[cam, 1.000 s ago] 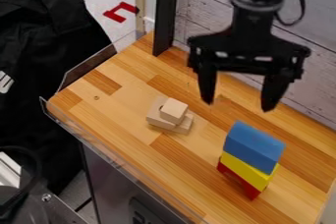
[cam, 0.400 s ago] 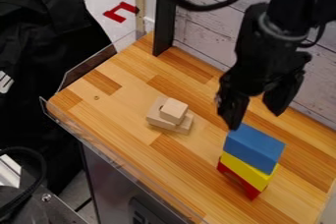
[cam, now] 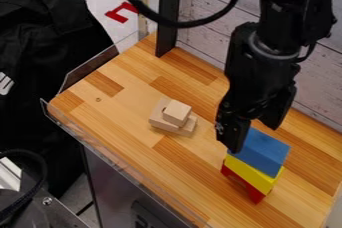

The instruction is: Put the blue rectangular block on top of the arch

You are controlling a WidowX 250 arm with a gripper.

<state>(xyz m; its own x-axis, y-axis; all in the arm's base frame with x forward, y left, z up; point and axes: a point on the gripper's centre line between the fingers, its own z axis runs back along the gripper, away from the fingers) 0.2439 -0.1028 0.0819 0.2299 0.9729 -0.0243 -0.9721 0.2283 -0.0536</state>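
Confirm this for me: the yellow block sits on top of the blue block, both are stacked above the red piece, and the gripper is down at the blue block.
Not quite: the camera view shows the blue block on top of the yellow block. Both are stacked above the red piece, and the gripper is down at the blue block.

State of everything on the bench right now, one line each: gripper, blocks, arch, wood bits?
Gripper: jaws apart, at blue block's upper-left end
Blue block: lying flat, atop yellow block
Yellow block: between blue block and red arch
Red arch: bottom of stack
Small wooden block: atop other wooden pieces
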